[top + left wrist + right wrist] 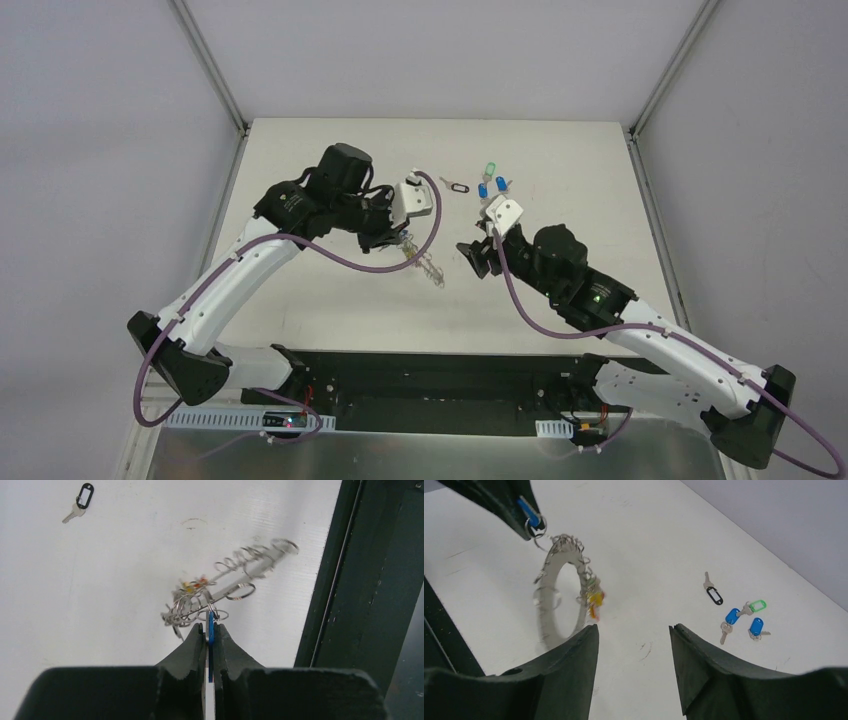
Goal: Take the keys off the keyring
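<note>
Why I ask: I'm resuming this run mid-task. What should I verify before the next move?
1. Left claw grip: ok. It is shut on a blue tag, and the keyring hangs from it.
2. Right claw free: ok. It is open and empty, near the keyring but not touching it.
3. Keyring clear of the table: ok. It hangs well above the table.
4. Keyring emptied: not ok. Yellow and orange tags hang on it.
5. Path clear: ok. The black-tagged key, green-tagged key and two blue-tagged keys lie on the table, apart from both claws.
</note>
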`<control>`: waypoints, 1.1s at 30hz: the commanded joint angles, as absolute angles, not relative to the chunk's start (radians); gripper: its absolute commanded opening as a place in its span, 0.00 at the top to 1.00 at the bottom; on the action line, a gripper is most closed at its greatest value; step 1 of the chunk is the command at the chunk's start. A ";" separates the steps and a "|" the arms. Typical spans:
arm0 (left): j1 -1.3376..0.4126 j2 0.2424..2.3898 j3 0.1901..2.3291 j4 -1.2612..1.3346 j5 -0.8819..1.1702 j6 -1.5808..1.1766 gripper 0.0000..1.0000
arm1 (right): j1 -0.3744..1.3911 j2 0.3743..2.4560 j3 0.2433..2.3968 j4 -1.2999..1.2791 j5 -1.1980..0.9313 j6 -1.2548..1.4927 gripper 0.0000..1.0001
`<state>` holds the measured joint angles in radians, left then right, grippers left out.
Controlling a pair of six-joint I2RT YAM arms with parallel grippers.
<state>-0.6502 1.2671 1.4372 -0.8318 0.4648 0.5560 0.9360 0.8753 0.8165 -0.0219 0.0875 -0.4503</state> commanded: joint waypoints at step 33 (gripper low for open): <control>-0.762 1.191 1.107 -0.309 0.343 0.684 1.00 | 0.792 0.969 0.681 0.328 -0.423 -0.277 0.59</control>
<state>-0.7647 1.2133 1.1114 -0.3836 0.3550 0.7136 0.7933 0.9417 0.6567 0.2459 -0.3740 -0.2939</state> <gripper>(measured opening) 0.051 0.415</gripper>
